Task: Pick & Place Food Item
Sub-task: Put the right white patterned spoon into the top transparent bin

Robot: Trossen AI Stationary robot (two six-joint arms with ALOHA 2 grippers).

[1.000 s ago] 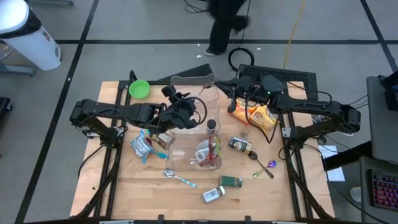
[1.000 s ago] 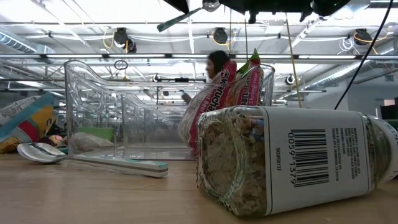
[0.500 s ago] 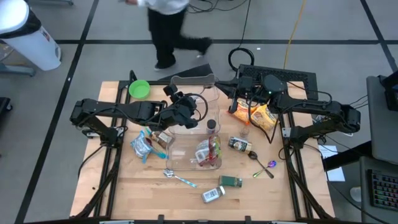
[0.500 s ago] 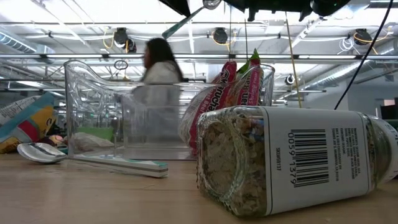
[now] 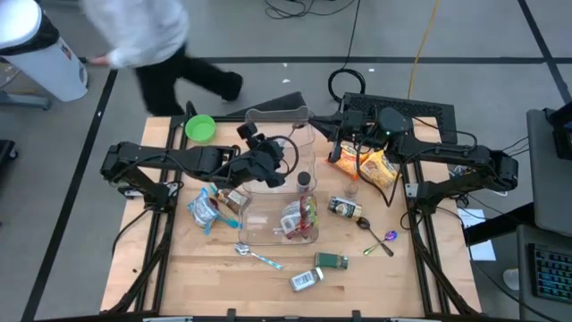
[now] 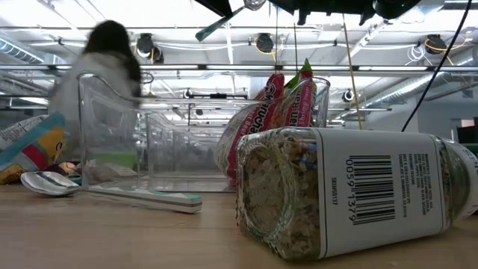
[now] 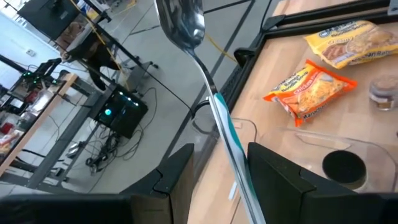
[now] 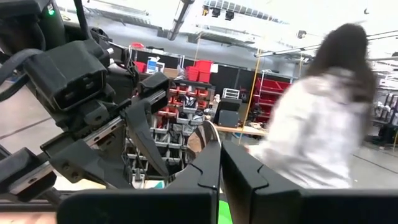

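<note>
My left gripper (image 5: 261, 159) hangs over the far part of a clear plastic container (image 5: 277, 192) and is part open around a spoon (image 7: 211, 93) with a metal bowl and a teal handle. The spoon also shows at the top of the low view (image 6: 218, 25). A red snack bag (image 5: 299, 217) stands inside the container, leaning on its near right wall. My right gripper (image 5: 344, 136) is shut on the spoon's bowl end beyond the container's far right corner; its fingers show closed together in the right wrist view (image 8: 221, 165). My left gripper has the spoon's teal handle (image 7: 231, 140) loosely between its two open fingers. The fingers come roughly level from the table's left, and the spoon lies along them. Its metal bowl (image 7: 181, 25) sticks out beyond the fingertips. The spoon is lifted clear above the container.
Two yellow and orange noodle bags (image 5: 366, 165) lie at the far right. Jars (image 5: 346, 208) (image 5: 307, 279) (image 5: 332, 260), a second spoon (image 5: 259, 258) and a purple spoon (image 5: 382, 241) lie near the container. A blue bag (image 5: 210, 210) and a green bowl (image 5: 200, 128) are at the left. A person (image 5: 147, 45) walks beyond the far edge.
The held spoon has tipped a little steeper in the low view; my left gripper stays over the container. The person behind the table has walked from right to left.
</note>
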